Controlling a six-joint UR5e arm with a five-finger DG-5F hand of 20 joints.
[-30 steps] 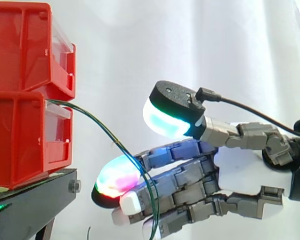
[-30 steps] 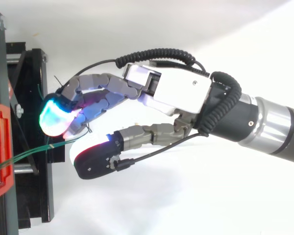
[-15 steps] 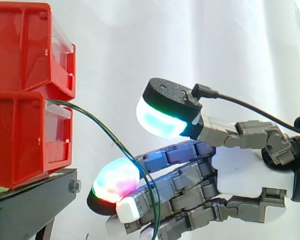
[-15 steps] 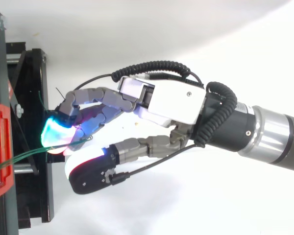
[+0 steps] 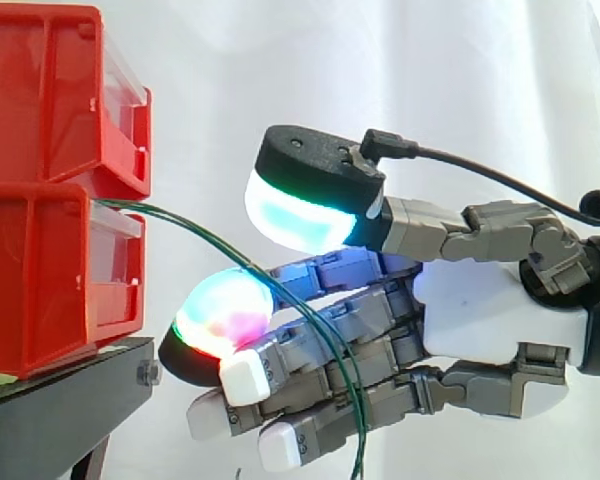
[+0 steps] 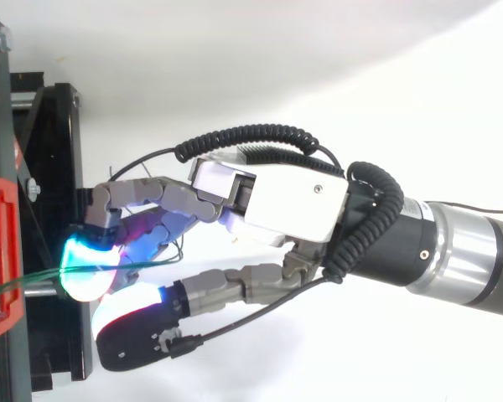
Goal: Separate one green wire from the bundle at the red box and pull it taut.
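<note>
The green wire (image 5: pixel 212 240) leaves the front of the lower red box (image 5: pixel 40 280), above the black stand's (image 5: pixel 70 400) right edge in the side view. Its length runs rightward and down in a slack arc across the fingers (image 5: pixel 220 322). The hand (image 5: pixel 480 320) is released: fingers partly curled, thumb (image 5: pixel 305 195) apart above them, nothing pinched. At least two strands lie side by side. They look thin, light, limp and slippery, so one strand is probably best pinched between thumb pad and fingertip.
</note>
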